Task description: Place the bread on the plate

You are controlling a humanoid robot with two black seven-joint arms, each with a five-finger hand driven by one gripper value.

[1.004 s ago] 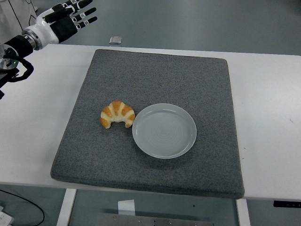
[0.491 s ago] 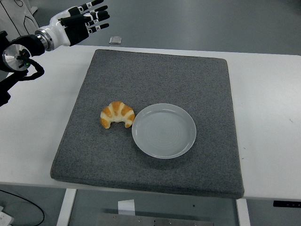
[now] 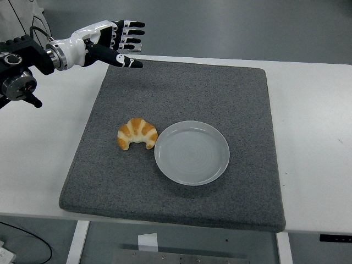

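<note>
Bread: a golden-brown, crescent-shaped croissant with pale stripes (image 3: 137, 133) is seen lying on the mat, its curved tips turned toward 6 o'clock.
Plate: a round, pale grey ceramic plate (image 3: 192, 152) is seen lying flat on the mat, with nothing on it.
Bread to plate: the croissant is placed at the plate's 9 o'clock, just beside the rim; whether the two touch cannot be told.
Mat: a dark grey, square felt mat (image 3: 181, 88) is laid over the middle of the white bench (image 3: 313, 110), and both croissant and plate are carried on its nearer half.
Left hand: the black-and-white five-fingered left hand (image 3: 113, 43) is held above the mat's far left corner, at roughly 11 o'clock from the croissant and well apart from it.
Hand state: the fingers are spread and extended, the thumb lowest, and nothing is held.
Left arm: the black arm is seen entering from the left edge.
Floor: a small silvery flat object (image 3: 135, 47) is seen on the grey floor beyond the bench's far edge.
</note>
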